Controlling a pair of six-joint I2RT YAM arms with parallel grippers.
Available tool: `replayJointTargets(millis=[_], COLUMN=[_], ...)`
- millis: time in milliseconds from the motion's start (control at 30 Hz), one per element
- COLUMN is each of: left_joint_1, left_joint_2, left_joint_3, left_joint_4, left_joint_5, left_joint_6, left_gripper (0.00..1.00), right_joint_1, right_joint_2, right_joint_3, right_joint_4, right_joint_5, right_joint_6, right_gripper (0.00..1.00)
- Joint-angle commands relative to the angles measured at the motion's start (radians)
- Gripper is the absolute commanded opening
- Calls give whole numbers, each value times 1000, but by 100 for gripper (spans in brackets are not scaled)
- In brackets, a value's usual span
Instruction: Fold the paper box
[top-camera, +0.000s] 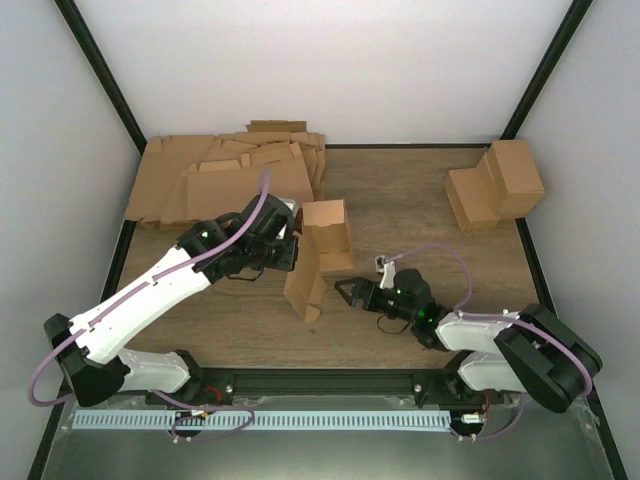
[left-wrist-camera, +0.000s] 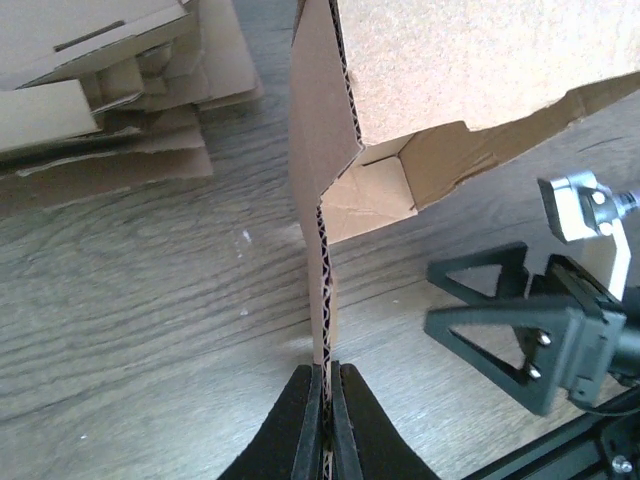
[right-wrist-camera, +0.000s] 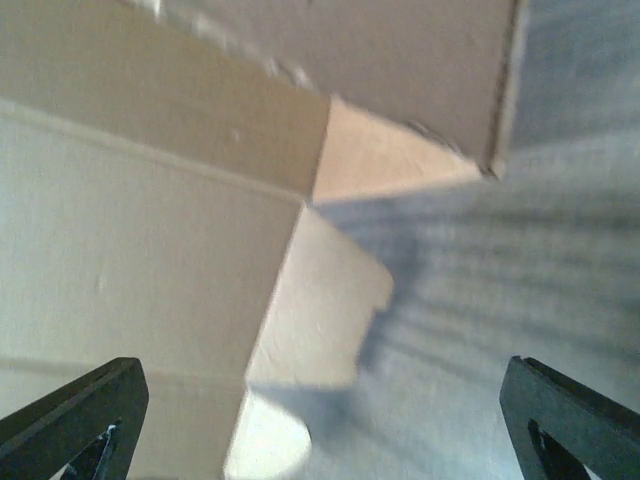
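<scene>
Where the two arms reach in from the near edge of the tabletop (top-camera: 420, 200), the right pincer (top-camera: 348, 293) sits low over the wood with its fingers spread wide apart, gripping nothing, its tips pointing left at the paper box (top-camera: 322, 240) and stopping just short of it. In its own wrist view, which is blurred, creased brown panels and a rounded flap fill the left side between the two dark fingertips. A little farther in, the left pincer (left-wrist-camera: 326, 375) is clamped on the box, both fingers pressed flat against a thin upright panel so that the corrugated edge shows between them. The box stands near the middle of the tabletop, partly folded, with one long panel hanging down toward the near side and an open, walled part raised behind it. Beyond it, at the far left corner, lies a loose heap of cardboard sheets (top-camera: 220, 170), and at the far right, well apart from the box, stand the cardboard cuboids (top-camera: 497, 185), touching each other
</scene>
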Motion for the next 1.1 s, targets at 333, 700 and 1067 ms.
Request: replayJointTargets(millis=[333, 700, 1067], left_joint_1=[8, 7, 8], left_joint_2=[14, -1, -15], left_joint_3=[24, -116, -142], left_joint_4=[-144, 0, 26], left_joint_5=[-3, 108, 140], left_joint_6=[40, 55, 66], left_gripper=[4, 4, 4], right_joint_1=[6, -5, -4], right_joint_2=[-301, -574, -499], right_joint_3=[-71, 49, 165], right_joint_4=[-373, -669, -579], right_joint_5=[-135, 8, 182], right_joint_6=[-141, -241, -409], right_gripper=[100, 100, 100])
